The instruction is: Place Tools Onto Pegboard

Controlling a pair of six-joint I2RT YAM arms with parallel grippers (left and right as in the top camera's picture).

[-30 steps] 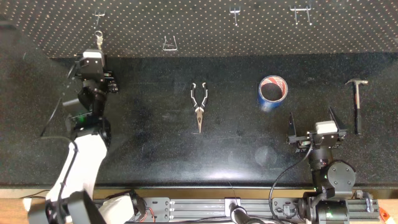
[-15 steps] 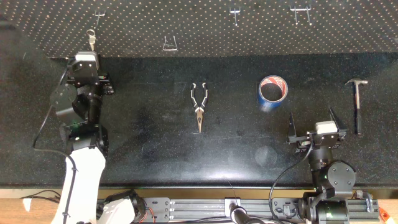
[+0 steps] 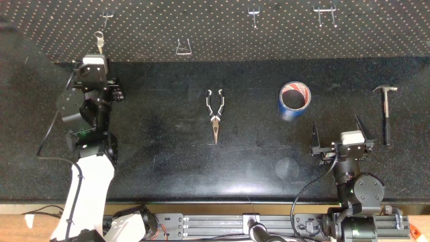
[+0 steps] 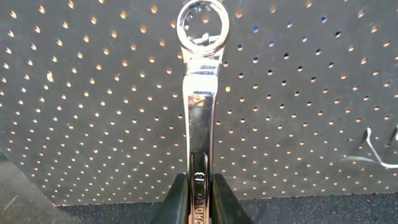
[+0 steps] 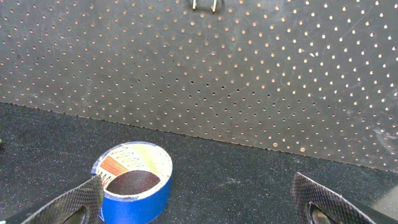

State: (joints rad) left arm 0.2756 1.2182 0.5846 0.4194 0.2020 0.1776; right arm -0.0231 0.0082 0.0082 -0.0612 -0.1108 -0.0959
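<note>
Wrench (image 4: 200,118) stands upright in front of the pegboard (image 4: 298,124), ring end up and its lower handle pinched in the left gripper (image 4: 199,186). The two fingers are closed tight on the handle from either side. From the wrist camera I cannot tell whether the ring touches the board or sits just off it. From above, the wrench is at the far left of the board, just below a small hook (image 3: 107,15).

On the black table (image 3: 161,148) the other tools lie well apart. A pair of pliers (image 3: 215,114) is in the middle, handles toward the board and nose toward the arms. A blue roll of tape (image 3: 289,113) sits to the right of it, and a hammer (image 3: 385,114) lies near the right edge with its head toward the board. The right gripper (image 3: 336,130) sits low over the table between the tape and the hammer, fingers spread wide with nothing in them. More wire hooks (image 3: 183,47) hang along the board.
</note>
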